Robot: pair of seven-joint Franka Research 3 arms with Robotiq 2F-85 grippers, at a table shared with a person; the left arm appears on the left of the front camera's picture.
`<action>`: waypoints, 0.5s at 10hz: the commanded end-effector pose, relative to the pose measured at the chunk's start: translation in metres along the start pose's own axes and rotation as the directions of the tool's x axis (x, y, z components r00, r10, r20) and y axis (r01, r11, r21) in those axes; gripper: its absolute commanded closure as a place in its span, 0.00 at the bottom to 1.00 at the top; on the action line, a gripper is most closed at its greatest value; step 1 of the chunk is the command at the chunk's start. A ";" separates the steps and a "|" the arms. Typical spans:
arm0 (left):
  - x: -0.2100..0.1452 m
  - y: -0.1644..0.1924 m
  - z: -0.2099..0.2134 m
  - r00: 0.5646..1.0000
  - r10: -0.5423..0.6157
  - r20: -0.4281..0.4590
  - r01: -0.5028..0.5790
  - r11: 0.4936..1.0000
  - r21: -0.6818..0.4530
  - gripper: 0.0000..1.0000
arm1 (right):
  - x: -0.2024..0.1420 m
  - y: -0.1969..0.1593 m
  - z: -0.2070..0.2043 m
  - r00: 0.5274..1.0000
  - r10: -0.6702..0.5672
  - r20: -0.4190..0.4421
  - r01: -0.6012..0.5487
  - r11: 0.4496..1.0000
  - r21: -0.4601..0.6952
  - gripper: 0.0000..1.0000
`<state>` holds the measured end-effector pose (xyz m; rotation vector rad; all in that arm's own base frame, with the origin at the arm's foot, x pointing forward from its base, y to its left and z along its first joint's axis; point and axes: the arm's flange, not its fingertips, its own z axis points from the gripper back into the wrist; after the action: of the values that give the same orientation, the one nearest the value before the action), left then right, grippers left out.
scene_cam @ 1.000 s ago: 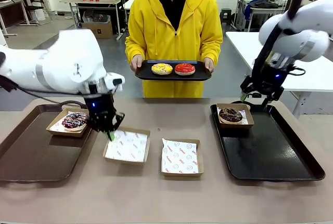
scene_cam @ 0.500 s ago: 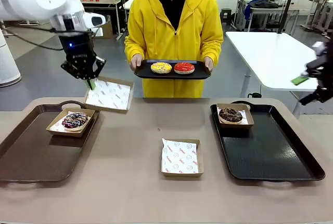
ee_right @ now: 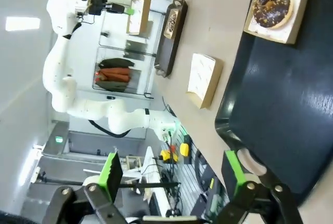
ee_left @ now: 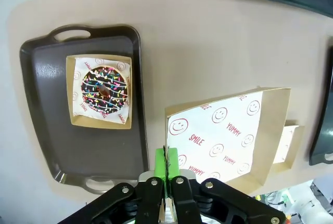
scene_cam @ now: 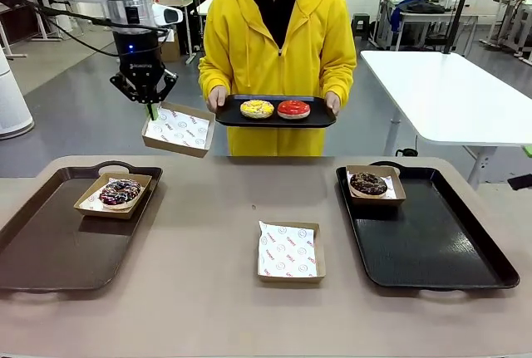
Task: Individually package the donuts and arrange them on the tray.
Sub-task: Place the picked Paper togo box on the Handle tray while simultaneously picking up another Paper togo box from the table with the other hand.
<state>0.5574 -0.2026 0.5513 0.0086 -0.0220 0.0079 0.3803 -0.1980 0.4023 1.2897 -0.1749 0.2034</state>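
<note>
Two boxed donuts (scene_cam: 120,192), left gripper (scene_cam: 151,111) pinching box (scene_cam: 177,129) — seemingly its rim, right gripper (ee_right: 171,171) spread

We see a matt beige table (scene_cam: 208,308), a dark tray (scene_cam: 432,250) with a faint sheen, probably plastic, a brown cardboard box (scene_cam: 177,129) lined with printed paper, and a donut (scene_cam: 293,109) glazed glossy red.

White paper liner (ee_left: 218,141) inside the cardboard box (ee_left: 274,125) held aloft: red print reads "SMILE" and "YUMMY", repeated across the sheet among smiley-face marks. Second box (scene_cam: 291,278) lying on the table (scene_cam: 208,308): its liner carries similar red print, too small to read.
</note>
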 end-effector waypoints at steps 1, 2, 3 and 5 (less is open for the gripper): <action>0.018 -0.005 0.002 0.999 0.030 -0.025 -0.029 0.999 0.020 1.00 | -0.002 -0.014 -0.004 0.999 -0.003 0.037 0.001 0.998 0.064 0.00; 0.021 -0.003 -0.004 0.999 0.034 -0.027 -0.034 0.999 0.010 1.00 | 0.002 -0.015 -0.005 0.999 -0.014 0.033 0.012 0.998 0.058 0.00; 0.009 -0.002 -0.003 1.000 0.002 -0.013 -0.002 1.000 0.000 1.00 | -0.007 -0.010 0.000 1.000 -0.015 0.009 0.015 1.000 0.019 0.00; 0.009 -0.002 -0.003 1.000 0.002 -0.013 -0.002 1.000 0.000 1.00 | -0.007 -0.010 0.000 1.000 -0.015 0.009 0.015 1.000 0.019 0.00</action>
<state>0.5723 -0.2064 0.5455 0.0074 -0.0044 0.0092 0.3785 -0.2010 0.3866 1.3218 -0.1708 0.1779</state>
